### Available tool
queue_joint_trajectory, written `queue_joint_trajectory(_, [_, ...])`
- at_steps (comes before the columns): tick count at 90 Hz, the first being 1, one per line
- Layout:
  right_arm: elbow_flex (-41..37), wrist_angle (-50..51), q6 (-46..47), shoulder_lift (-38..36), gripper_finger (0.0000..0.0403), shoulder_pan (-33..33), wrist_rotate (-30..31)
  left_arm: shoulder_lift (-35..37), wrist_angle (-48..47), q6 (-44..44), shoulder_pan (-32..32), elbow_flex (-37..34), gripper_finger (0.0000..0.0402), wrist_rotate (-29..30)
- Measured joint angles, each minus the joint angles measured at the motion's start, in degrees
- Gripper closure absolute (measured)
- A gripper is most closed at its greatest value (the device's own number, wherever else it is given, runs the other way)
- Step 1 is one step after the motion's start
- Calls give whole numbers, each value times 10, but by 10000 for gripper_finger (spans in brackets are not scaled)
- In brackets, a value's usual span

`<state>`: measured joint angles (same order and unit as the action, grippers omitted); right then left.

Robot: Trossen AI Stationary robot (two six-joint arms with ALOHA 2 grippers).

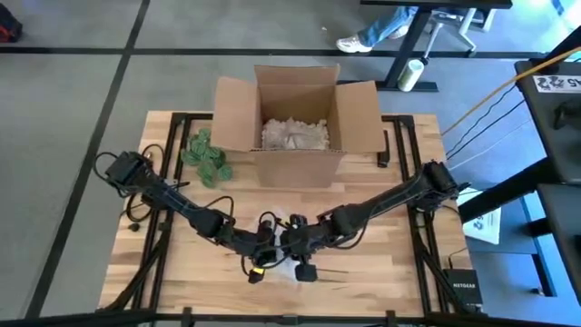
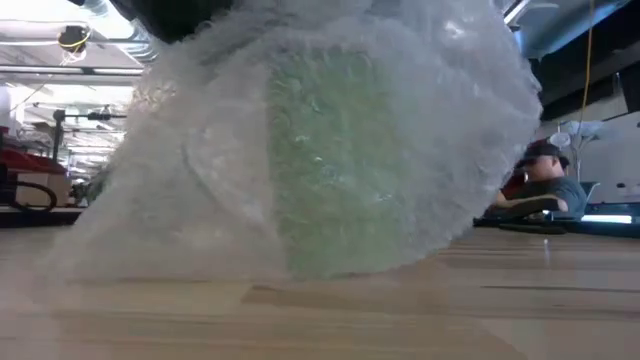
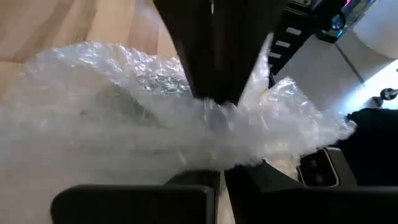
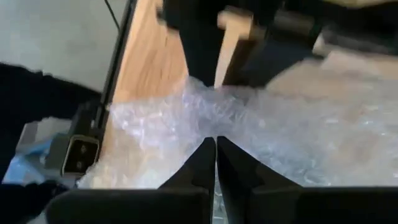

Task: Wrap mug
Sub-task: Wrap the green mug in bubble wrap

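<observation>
The cardboard box stands open at the far middle of the wooden table, its flaps spread and pale packing fill showing inside; everything else is best placed from it. On the near side of the box, close to the table's front edge, lies the bubble wrap bundled over the mug, which shows only as a pale green upright shape through the plastic in the low view, the bundle resting on the boards. The left gripper reaches in from the box's left-hand side and meets the bundle at the near front of the box; in the left wrist view its dark fingers lie on either side of a bunched fold of wrap, pinching it. The right gripper comes from the box's right-hand side to the same spot, just beside the left one; in the right wrist view its fingers are pressed together with a thin ridge of the wrap caught between their tips. Just left of the box, touching its flap, lies a heap of green pieces. Beyond the box, on the floor, a person's shoe shows, and in the low view a seated person is seen far behind the bundle
</observation>
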<state>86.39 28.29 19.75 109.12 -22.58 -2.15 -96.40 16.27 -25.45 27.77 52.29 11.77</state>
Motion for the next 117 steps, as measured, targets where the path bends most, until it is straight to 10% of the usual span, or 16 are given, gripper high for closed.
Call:
queue_joint_trajectory(68, [0,5,72,35,403,36,-109,50,36,12,93,1,402,65])
queue_joint_trajectory(117, [87,140,65,93,403,36,-94,65,-110,-116,105,-3,402,186])
